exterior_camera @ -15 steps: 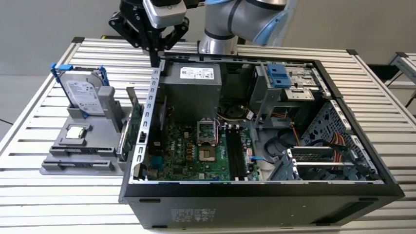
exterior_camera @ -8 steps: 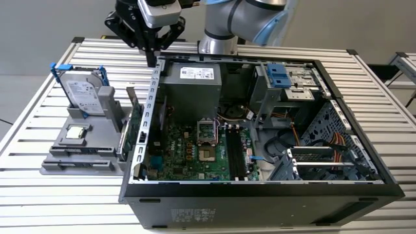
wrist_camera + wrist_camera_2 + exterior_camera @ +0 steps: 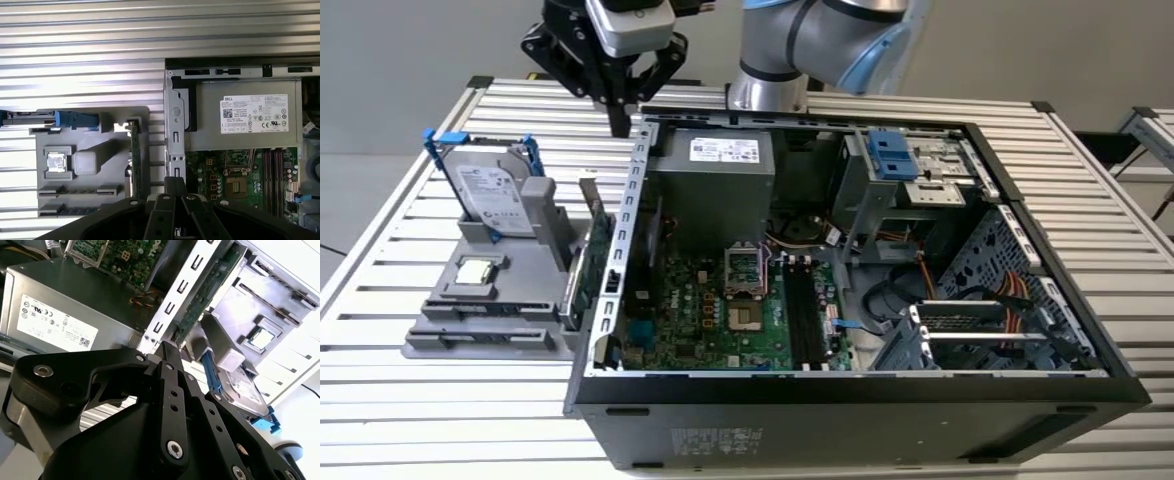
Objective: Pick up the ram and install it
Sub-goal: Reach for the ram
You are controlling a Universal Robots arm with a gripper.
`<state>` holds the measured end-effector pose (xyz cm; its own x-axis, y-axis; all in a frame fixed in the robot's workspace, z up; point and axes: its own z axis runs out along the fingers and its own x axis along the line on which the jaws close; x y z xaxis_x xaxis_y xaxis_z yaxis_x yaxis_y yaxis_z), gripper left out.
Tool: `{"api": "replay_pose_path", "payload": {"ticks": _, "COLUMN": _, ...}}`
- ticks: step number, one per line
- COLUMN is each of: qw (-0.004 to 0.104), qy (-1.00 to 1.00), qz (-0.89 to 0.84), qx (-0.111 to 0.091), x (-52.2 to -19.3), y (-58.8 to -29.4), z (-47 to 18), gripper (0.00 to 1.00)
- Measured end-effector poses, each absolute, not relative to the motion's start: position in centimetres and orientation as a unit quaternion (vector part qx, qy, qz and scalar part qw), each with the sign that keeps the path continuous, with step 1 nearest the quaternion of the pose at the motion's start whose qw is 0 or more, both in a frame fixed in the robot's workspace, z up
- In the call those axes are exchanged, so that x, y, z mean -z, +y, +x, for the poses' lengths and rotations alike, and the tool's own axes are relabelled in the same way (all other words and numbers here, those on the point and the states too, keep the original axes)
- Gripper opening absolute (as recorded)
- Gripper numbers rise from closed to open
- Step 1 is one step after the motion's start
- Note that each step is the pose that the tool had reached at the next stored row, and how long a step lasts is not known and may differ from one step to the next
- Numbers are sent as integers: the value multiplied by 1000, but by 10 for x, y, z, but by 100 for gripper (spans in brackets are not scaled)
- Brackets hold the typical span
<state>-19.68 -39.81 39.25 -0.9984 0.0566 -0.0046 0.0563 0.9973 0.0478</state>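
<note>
Contents as recorded; clock directions refer to the exterior view.

1. Desk (image 3: 394, 200): slatted metal top, carrying all items below.
2. Computer case (image 3: 854, 425): dark tower laid on its side, panel off, interior open upward. Occupied the centre and three o'clock part of the desk.
3. Robot arm (image 3: 801, 45): stood at twelve o'clock behind the case.
4. Power supply (image 3: 714, 190): grey box in the case's eleven o'clock corner.
5. Motherboard (image 3: 720, 300): green, at six o'clock of the power supply, with long dark slots (image 3: 805, 315) at its three o'clock side.
6. Grey holder (image 3: 480, 335): at nine o'clock of the case, just beside it.
7. Hard drive (image 3: 494, 195): silver with a blue bracket, upright at the holder's twelve o'clock end.
8. Claw (image 3: 620, 122): fingers together, holding nothing. It hung above the desk at twelve o'clock of the holder, near the case's rear corner.
9. Ram (image 3: 598, 265): thin sticks on edge in the long slots at the holder's six o'clock end, at seven o'clock of the claw and well apart from it. An expansion card stood between the ram and the case's perforated side wall (image 3: 635, 215).
10. Processor (image 3: 478, 270): small silver square lying flat in the holder, at twelve o'clock of the ram.
</note>
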Motion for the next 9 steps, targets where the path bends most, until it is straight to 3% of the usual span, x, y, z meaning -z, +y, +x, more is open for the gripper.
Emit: {"api": "replay_pose_path", "payload": {"ticks": 9, "qw": 2, "qy": 999, "qz": 28, "qx": -24, "x": -392, "y": -398, "z": -203, "gripper": 0}}
